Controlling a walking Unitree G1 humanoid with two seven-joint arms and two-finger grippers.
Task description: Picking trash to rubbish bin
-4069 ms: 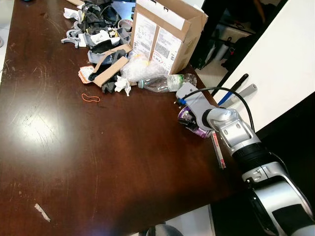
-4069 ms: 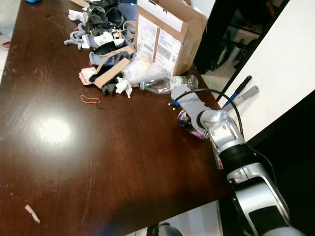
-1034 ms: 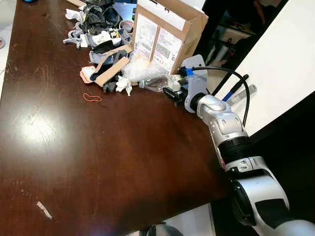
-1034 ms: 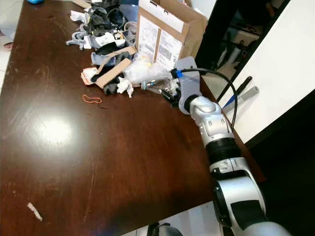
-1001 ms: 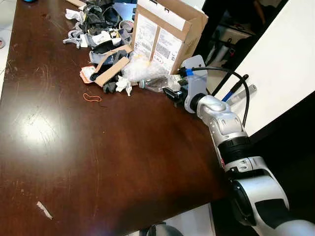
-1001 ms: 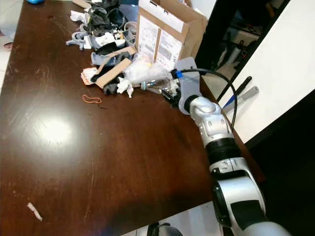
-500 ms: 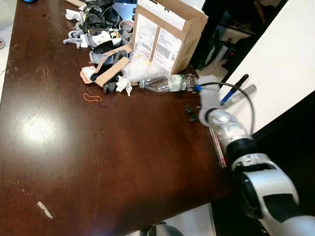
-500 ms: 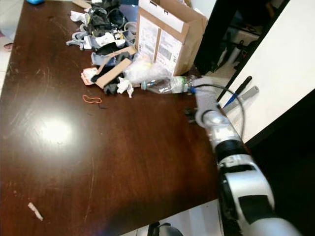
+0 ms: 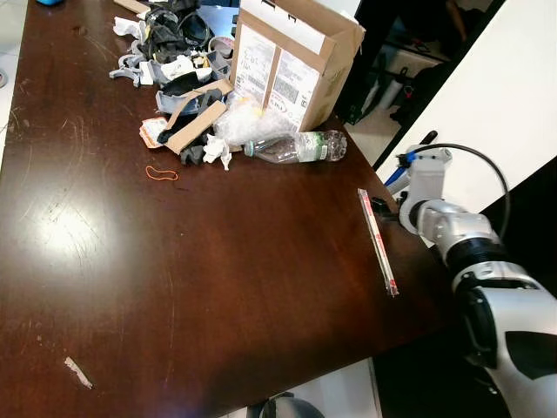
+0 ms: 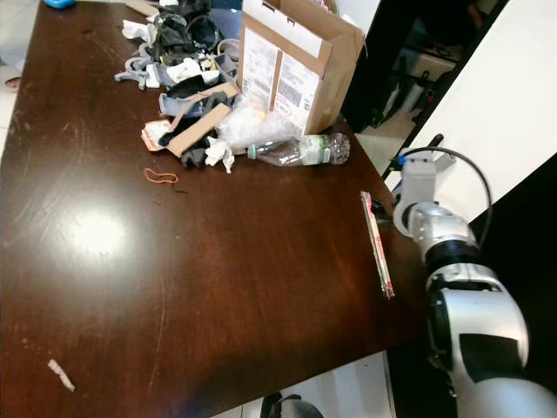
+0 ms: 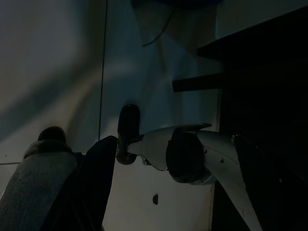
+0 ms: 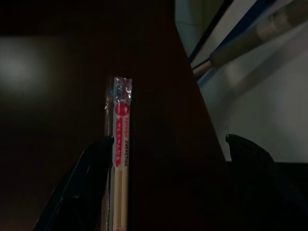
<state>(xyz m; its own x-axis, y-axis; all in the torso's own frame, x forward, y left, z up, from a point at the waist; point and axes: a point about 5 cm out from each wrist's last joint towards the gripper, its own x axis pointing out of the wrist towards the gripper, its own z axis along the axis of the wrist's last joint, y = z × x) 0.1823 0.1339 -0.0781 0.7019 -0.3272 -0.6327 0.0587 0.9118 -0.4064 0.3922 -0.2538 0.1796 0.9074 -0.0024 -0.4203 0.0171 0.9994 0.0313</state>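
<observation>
**Right gripper back at the surface edge, nothing in its fingers**

Head views: the right gripper (image 9: 380,207) sits at the right-hand edge of the dark wooden surface (image 9: 174,287), just beside the upper end of a wrapped pair of chopsticks (image 9: 378,241). A second ago it was beside the clear plastic bottle (image 9: 296,146); four seconds ago it was over a small purple object that no longer lies on the surface. The bottle rests where it was, against the cardboard box (image 9: 291,57), with crumpled wrappers (image 9: 196,96) heaped beyond, a rubber band (image 9: 160,173) and a paper scrap (image 9: 77,373) well apart. I judge one piece cleared and the chopsticks the likely next pick.

Right wrist view: the two black fingers (image 12: 96,178) stand wide apart and hold nothing, the chopsticks (image 12: 120,163) lying along the inner side of one.

Left wrist view: dim; the left gripper (image 11: 113,159) hangs idle over the floor, and I cannot tell how its fingers stand.
</observation>
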